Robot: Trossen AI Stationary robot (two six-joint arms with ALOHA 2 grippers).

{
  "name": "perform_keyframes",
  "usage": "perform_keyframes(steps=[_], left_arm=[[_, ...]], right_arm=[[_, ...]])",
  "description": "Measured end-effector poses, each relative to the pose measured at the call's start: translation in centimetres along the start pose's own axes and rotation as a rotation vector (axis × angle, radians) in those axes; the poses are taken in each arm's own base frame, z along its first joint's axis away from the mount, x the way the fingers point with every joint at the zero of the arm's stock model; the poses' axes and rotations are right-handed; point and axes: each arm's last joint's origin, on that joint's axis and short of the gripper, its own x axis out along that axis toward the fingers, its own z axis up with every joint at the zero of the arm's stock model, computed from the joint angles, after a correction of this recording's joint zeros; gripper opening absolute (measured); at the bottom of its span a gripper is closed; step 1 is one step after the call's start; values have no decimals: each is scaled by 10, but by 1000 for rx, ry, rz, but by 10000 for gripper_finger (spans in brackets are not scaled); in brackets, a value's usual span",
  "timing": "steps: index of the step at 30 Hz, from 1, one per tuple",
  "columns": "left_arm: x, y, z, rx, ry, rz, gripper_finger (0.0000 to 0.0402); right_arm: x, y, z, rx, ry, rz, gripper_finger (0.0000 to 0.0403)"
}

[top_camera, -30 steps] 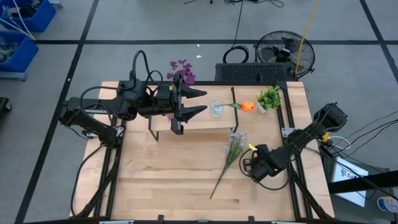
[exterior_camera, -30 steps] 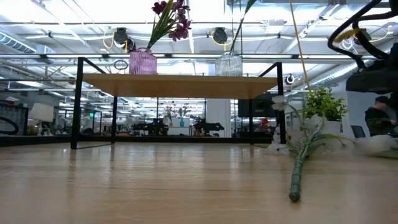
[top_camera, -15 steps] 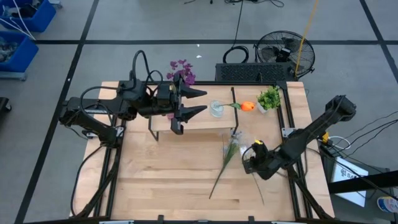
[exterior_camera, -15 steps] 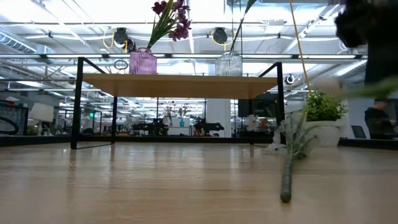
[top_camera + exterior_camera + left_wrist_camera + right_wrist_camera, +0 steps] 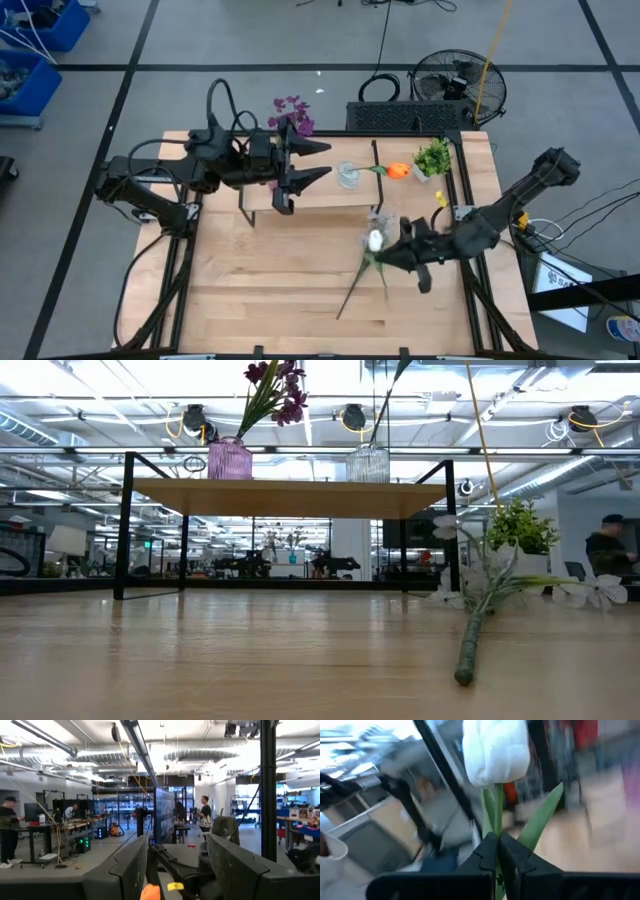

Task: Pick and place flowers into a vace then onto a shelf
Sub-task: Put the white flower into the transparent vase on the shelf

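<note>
Right end effector (image 5: 392, 256) pinches the white bud flower (image 5: 496, 750) by its thin green stem, at about four o'clock well above the tabletop (image 5: 260, 300) and the pale spray (image 5: 480, 600) lying there; left end effector (image 5: 318, 163) hovers spread over the shelf (image 5: 290, 495) near eleven o'clock; the stem looks light, bendy and slick, so gripping low, below the leaves, seems safest.

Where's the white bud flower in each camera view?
High: white bud in front of the shelf, right of centre.
Low: cannot pick it out; the shelf spans the middle.
Left wrist: not in it.
Right wrist: top centre, stem in the right tool.
Landmark: the shelf.
</note>
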Motion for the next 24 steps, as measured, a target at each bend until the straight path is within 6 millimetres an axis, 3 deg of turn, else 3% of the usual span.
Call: perform_keyframes(steps=[5,9,15,21,24], left_arm=[[0,0,6,-2,-57,3,214],[-1,1,8,-17,-81,4,214],[-1,0,8,-27,-82,3,214],[-1,0,8,-29,-81,3,214],[-1,0,8,-29,-81,3,214]], right_arm=[[0,1,36,-316,-332,3,1],[-4,-1,56,-513,-501,-67,0],[8,-1,87,-777,-345,-323,0],[20,-6,122,-832,-331,-446,0],[25,-16,130,-835,-339,-498,0]])
